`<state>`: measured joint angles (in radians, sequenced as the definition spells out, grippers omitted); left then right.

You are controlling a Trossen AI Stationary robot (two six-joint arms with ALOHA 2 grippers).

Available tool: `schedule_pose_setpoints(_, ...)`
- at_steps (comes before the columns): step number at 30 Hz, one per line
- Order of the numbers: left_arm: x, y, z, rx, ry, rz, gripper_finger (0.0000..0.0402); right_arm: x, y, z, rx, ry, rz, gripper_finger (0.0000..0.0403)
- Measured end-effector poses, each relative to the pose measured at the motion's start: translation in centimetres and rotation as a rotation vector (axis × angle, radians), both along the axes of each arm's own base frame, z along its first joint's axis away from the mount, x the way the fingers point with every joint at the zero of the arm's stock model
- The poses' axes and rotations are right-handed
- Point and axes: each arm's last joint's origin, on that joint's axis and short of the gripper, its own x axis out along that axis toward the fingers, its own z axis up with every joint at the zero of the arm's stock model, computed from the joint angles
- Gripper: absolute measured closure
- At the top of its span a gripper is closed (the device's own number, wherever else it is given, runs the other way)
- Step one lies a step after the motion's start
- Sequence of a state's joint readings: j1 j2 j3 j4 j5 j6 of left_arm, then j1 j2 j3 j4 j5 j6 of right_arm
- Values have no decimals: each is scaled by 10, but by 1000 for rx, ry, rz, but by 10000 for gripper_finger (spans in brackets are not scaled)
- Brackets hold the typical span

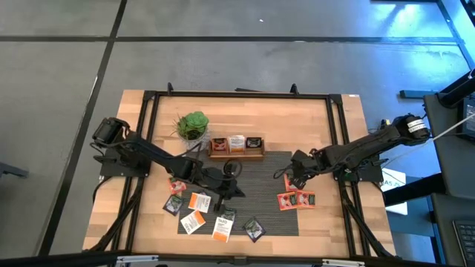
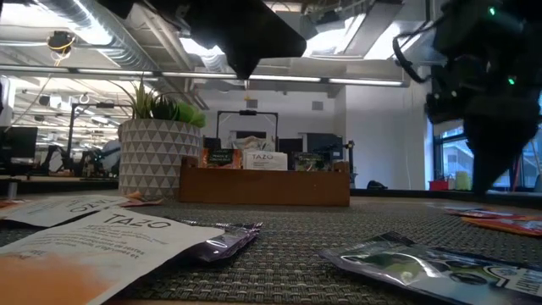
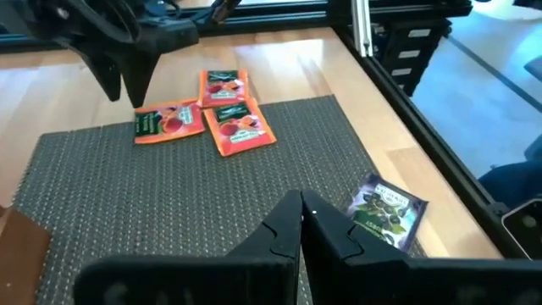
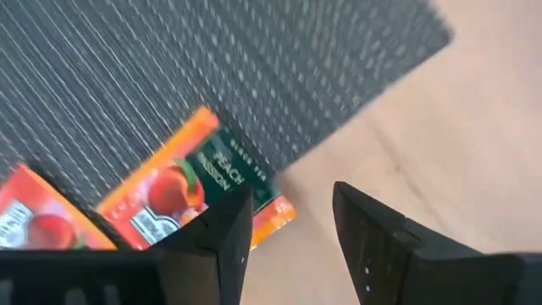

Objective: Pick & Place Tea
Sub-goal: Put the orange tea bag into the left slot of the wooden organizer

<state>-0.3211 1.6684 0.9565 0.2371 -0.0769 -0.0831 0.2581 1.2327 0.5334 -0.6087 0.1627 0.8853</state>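
The right gripper is hanging with its fingers spread just above the edge of the dark mat, an orange Peach Passion sachet lying under one finger, its long axis crossing the gap at a slant. The left gripper, fingers pressed together and empty, is hovering mid-mat near a dark sachet. The high and low views are showing the wooden tray beyond.

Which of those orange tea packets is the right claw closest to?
The right claw is open over the orange Peach Passion packet at the mat's edge, half on the wood. The other orange packet lies farther in on the mat.
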Motion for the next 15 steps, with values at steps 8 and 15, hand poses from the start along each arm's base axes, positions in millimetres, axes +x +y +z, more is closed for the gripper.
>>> schedule_pose_setpoints(8,-1,-2,-1,6,12,-5,398,-8,-1,-22,71,-51,13,237)
schedule_pose_setpoints(15,-1,0,-1,45,6,38,398,-15,-3,-28,30,-27,5,280)
